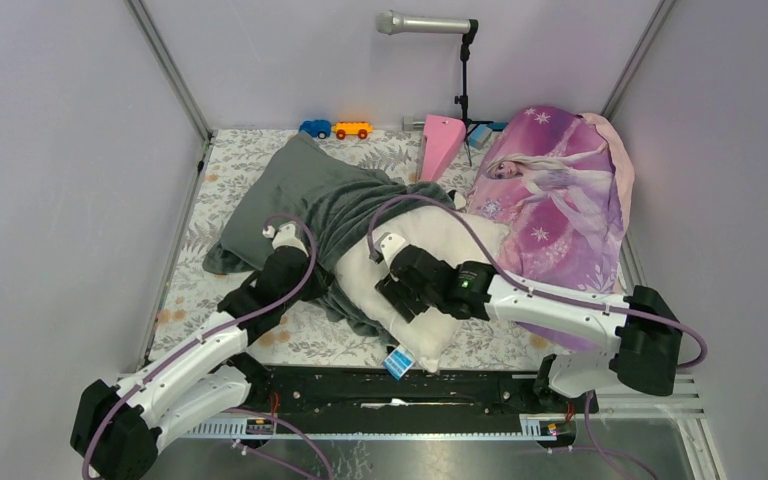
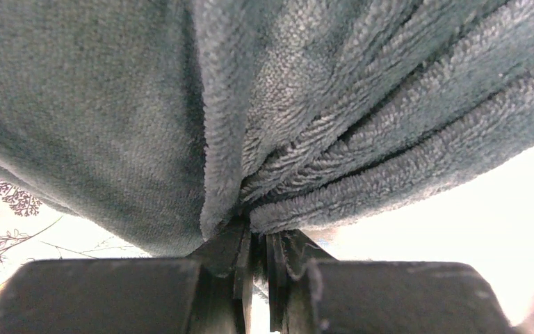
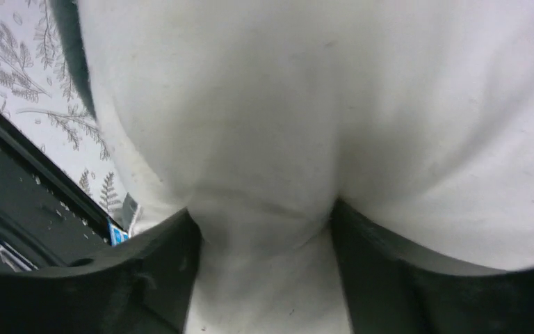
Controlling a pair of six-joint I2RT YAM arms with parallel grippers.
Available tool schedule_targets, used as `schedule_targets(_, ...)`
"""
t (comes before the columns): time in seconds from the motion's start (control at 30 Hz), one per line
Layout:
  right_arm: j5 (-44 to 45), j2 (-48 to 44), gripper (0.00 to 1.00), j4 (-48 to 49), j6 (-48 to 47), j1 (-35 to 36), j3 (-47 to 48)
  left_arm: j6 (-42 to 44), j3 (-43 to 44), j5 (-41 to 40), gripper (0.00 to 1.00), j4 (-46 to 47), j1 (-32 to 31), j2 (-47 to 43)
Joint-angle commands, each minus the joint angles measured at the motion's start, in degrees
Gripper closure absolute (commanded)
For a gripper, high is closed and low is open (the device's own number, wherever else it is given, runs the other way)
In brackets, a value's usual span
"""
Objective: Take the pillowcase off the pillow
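The dark grey-green fleecy pillowcase (image 1: 310, 200) lies on the table's left half, still over the far end of the white pillow (image 1: 430, 245). The pillow's near end sticks out bare toward the front edge. My left gripper (image 1: 305, 285) is shut on a bunched fold of the pillowcase (image 2: 264, 139), its jaws almost together with fleece pinched between them. My right gripper (image 1: 400, 298) is closing on a pinch of the white pillow (image 3: 264, 139), with cloth bulging between the two fingers (image 3: 389, 278).
A purple-pink princess-print cushion (image 1: 560, 200) lies at the right. Two toy cars (image 1: 338, 129), a pink wedge (image 1: 440, 145) and a microphone stand (image 1: 463, 75) stand at the back. A blue-white tag (image 1: 397, 362) hangs at the pillow's near corner by the black front rail (image 1: 380, 390).
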Motion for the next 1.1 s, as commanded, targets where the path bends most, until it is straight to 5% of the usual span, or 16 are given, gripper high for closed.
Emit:
schedule_targets(0.0, 6.7, -2.4, 0.51, -2.2, 1.7, 0.1, 0.4, -0.9, -0.5, -3.7, 1.0, 2.1, 0.3, -1.8)
schedule_targets(0.1, 9.3, -7.9, 0.97, 3.1, 5.0, -0.1, 1.4, -1.4, -0.6, -5.0, 1.0, 1.5, 0.3, -2.5)
schedule_targets(0.13, 10.6, -10.5, 1.0, 5.4, 6.9, -0.2, 1.6, -1.5, -0.7, -5.9, 1.0, 1.5, 0.2, -2.8)
schedule_targets(0.37, 11.6, -15.1, 1.0, 4.9, 10.2, -8.5, 11.1, -6.4, -0.3, -19.0, 1.0, -2.8, 1.3, -3.2)
schedule_targets(0.57, 11.4, -26.0, 1.0, 7.2, 18.2, -27.7, 6.0, -11.7, -1.5, -28.9, 1.0, -8.8, 4.0, -7.7)
schedule_targets(0.83, 12.9, -30.3, 1.0, 8.7, 18.8, -28.7, 0.9, -17.1, -0.8, -34.6, 1.0, -15.4, 9.2, -9.7)
schedule_targets(0.93, 8.0, -28.5, 1.0, 9.1, 19.3, -28.6, 0.9, -7.0, 0.4, -27.4, 1.0, -8.6, 9.2, -12.1)
schedule_targets(1.07, -3.9, -25.5, 1.0, 14.4, 22.6, -28.7, -0.6, -3.0, 0.6, -6.2, 0.81, 1.9, 9.2, -14.3)
